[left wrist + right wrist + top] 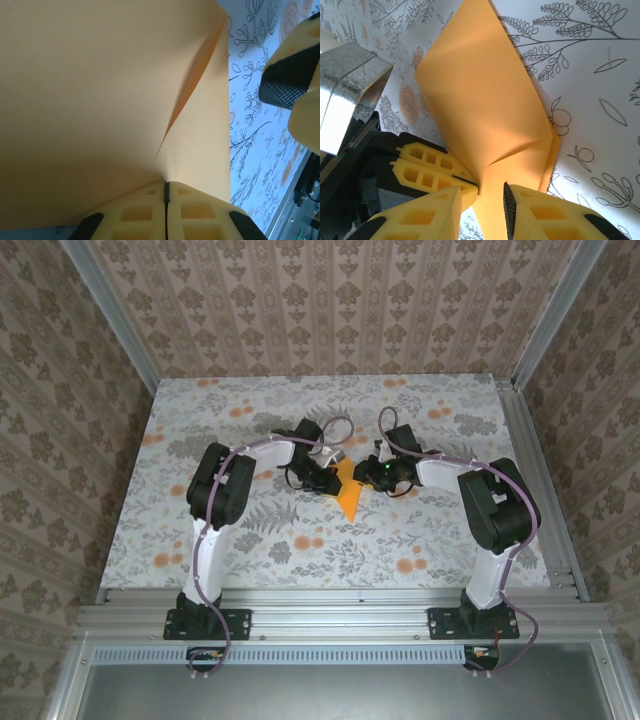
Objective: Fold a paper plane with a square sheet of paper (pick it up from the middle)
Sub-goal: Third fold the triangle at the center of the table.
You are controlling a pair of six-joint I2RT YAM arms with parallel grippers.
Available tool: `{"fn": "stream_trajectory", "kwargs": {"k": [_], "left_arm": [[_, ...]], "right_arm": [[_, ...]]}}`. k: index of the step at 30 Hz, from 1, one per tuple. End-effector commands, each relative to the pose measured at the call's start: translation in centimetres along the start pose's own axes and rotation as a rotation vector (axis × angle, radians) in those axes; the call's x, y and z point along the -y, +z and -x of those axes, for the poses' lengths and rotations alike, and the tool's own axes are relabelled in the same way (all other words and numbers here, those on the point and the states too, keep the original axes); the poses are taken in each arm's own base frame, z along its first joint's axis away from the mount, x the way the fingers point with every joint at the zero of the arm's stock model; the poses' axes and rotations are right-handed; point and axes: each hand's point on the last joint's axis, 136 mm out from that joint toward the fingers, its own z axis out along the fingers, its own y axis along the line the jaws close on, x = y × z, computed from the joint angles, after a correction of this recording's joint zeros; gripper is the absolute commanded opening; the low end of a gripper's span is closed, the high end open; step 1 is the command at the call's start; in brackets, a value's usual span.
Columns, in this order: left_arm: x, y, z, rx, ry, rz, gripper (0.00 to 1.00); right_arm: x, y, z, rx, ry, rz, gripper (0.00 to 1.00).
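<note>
Folded orange paper [485,100] sits at the middle of the flowered table [250,540]. My left gripper [166,186] is pinched tight on its edge. My right gripper [489,194] is narrowly parted, with nothing between the fingers.

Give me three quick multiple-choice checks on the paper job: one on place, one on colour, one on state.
1. Where on the table does the sheet of paper lie?
A) far left corner
B) middle, between the left gripper and the right gripper
C) near right corner

2. What colour is the sheet?
A) white
B) blue
C) orange

3. The left gripper's jaws are:
A) shut on the sheet
B) wide open above it
C) shut on nothing

Answers:
1 B, the top view shows it mid-table with a gripper on each side.
2 C, it is bright orange in all three views.
3 A, the left wrist view shows the jaws closed, with the sheet pinched between them.
</note>
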Motion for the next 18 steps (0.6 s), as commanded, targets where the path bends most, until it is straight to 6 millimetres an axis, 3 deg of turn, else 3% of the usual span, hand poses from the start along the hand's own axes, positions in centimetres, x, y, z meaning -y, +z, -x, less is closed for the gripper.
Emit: {"fn": "stream_trajectory", "kwargs": {"k": [1, 10, 18], "left_arm": [[-5.4, 1.2, -3.4, -0.106, -0.081, 0.176, 0.07], [-5.2, 1.0, -3.3, -0.101, -0.078, 0.173, 0.07], [-5.2, 1.0, -3.4, -0.107, -0.078, 0.174, 0.07]], "right_arm": [[-0.6, 0.2, -0.1, -0.007, 0.007, 0.017, 0.32], [-0.2, 0.8, -0.2, -0.02, 0.013, 0.01, 0.31], [2.3, 0.9, -0.5, -0.016, 0.011, -0.117, 0.32]]}}
